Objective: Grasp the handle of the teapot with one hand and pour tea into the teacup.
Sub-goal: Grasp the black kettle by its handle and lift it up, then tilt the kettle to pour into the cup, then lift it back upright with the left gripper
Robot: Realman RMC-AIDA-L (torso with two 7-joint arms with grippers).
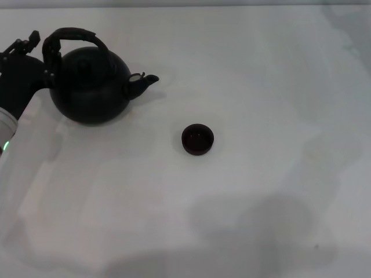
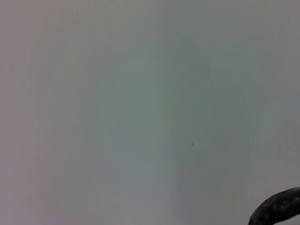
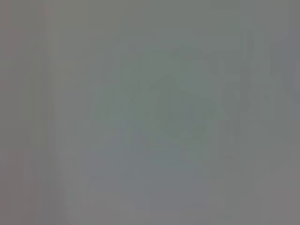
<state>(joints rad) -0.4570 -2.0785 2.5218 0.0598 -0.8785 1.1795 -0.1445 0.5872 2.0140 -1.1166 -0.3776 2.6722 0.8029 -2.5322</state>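
Head view: the teapot stands on the table; the teacup sits apart beyond its spout. Left gripper reaches the handle; whether its fingers grip is unclear. A loose hold could swing the pot, missing the cup.

The black teapot looks dull and smooth, its handle looks rough, maybe wrapped, and the white table looks smooth and dull.

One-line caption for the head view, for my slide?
Left gripper at the teapot handle; teacup sits apart on the white table.
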